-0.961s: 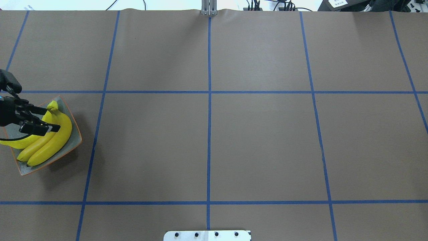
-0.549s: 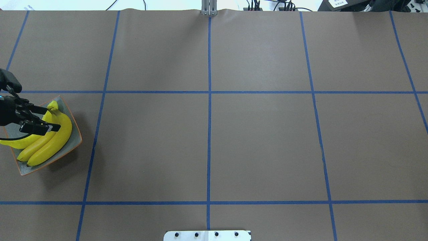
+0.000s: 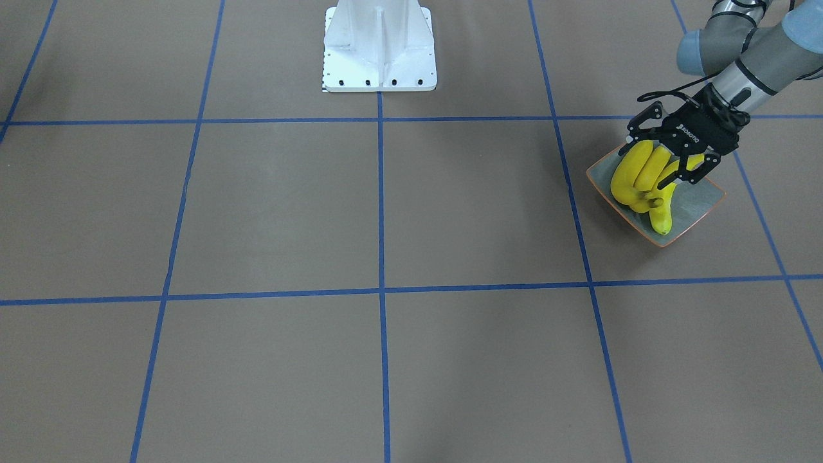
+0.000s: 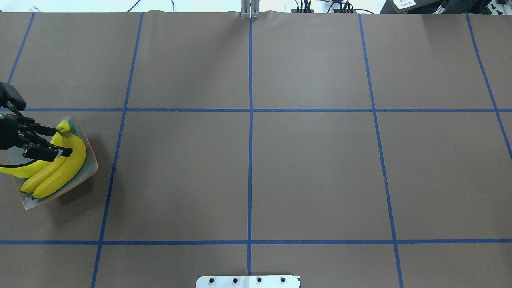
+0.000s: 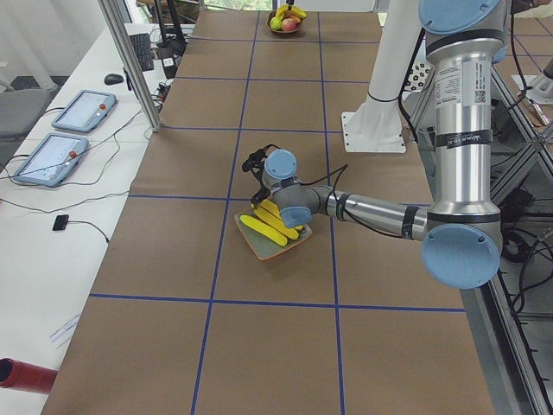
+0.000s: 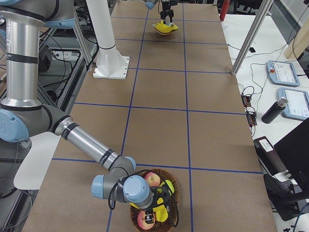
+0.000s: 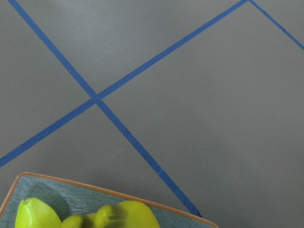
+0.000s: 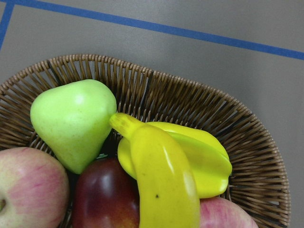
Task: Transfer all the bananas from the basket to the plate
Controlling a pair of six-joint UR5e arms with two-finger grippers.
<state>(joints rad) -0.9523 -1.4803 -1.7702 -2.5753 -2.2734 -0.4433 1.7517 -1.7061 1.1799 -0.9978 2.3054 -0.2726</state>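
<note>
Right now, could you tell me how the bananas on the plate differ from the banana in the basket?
The plate bananas are a joined bunch; the basket banana shows as a single one. The plate bananas lie alone on the plate; the basket banana is packed in the basket among a pear and apples. Both are glossy yellow.

Left arm [image 5: 458, 156], right of frame: silver tubes, pale-blue joint caps, printed labels. Left tool [image 3: 662, 161]: black, white lettering, looped black cable [image 3: 662, 93]. Base pedestal [image 3: 379, 45]: white, dark screws.
</note>
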